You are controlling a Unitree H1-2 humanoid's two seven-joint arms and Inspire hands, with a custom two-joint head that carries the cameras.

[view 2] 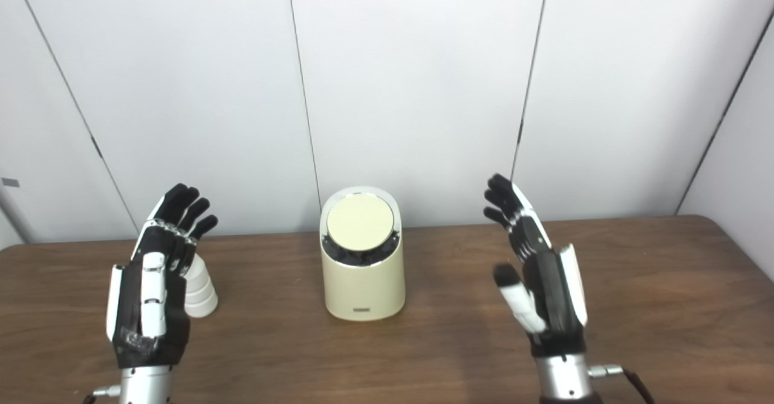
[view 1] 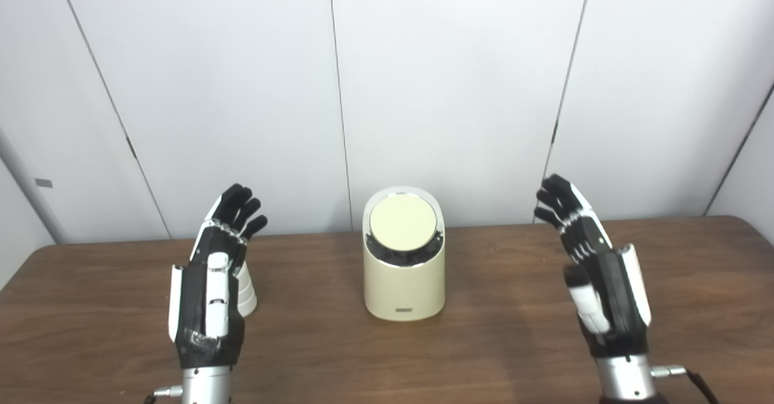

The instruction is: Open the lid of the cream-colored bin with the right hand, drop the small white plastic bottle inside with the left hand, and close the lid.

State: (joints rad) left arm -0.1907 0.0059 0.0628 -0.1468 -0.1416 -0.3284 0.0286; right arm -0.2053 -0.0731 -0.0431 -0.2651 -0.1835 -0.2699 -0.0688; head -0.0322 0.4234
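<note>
The cream-colored bin (view 1: 404,283) stands upright in the middle of the brown table, its round lid (view 1: 403,222) shut and tilted toward me. The small white plastic bottle (view 1: 246,292) stands left of the bin, mostly hidden behind my left hand; it shows better in the right eye view (view 2: 199,289). My left hand (view 1: 213,289) is open and raised, just in front of the bottle and not holding it. My right hand (view 1: 595,277) is open and raised, well to the right of the bin and apart from it.
The brown wooden table (view 1: 496,331) runs across the view, its far edge against a white panelled wall (view 1: 447,89). Bare table surface lies between the bin and each hand and in front of the bin.
</note>
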